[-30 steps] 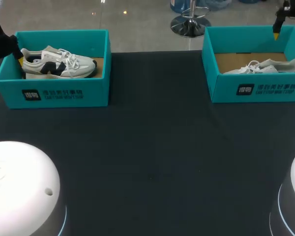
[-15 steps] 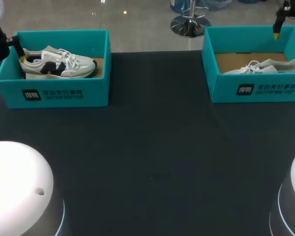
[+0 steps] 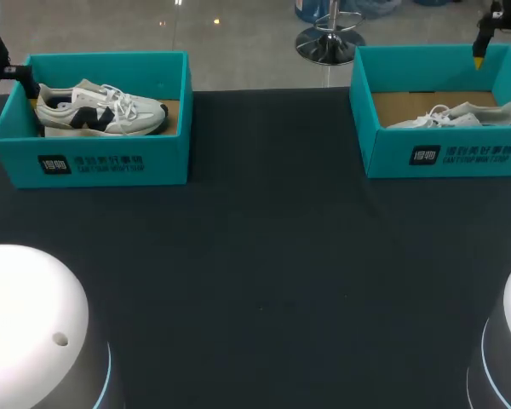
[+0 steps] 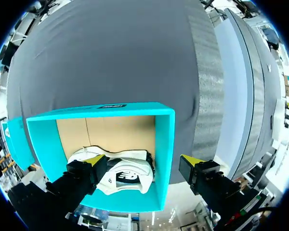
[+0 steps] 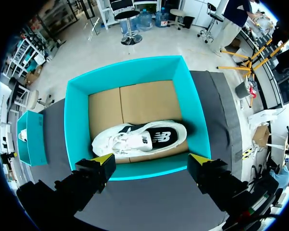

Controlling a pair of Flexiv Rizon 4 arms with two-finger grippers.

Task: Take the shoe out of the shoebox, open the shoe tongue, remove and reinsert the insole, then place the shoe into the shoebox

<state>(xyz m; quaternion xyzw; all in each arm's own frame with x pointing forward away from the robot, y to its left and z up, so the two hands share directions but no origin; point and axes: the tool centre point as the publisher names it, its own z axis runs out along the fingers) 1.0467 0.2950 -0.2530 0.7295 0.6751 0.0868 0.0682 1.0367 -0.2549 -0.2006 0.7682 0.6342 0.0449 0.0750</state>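
Observation:
Two teal shoeboxes stand at the table's far edge. The left shoebox [image 3: 94,158] holds a white sneaker with dark side marks [image 3: 98,109], lying on its sole. My left gripper [image 4: 143,166] hangs open over that box's left end wall. One finger [image 4: 89,171] is above the sneaker's [image 4: 118,173] heel and the other is outside the wall. The right shoebox [image 3: 443,153] holds a white sneaker [image 3: 456,115] lying on its sole. My right gripper [image 5: 151,161] hovers open above this box [image 5: 74,120], over its near wall, with the sneaker [image 5: 139,139] just ahead of the fingers.
Dark cloth [image 3: 272,273] covers the table between and in front of the boxes. My arms' two white bases [image 3: 34,332] sit at the near corners. Brown cardboard floor [image 5: 135,103] shows inside the right box behind the sneaker.
My left gripper has turned and shifted sideways at the sneaker's heel end. The right arm, both boxes and both sneakers have stayed still.

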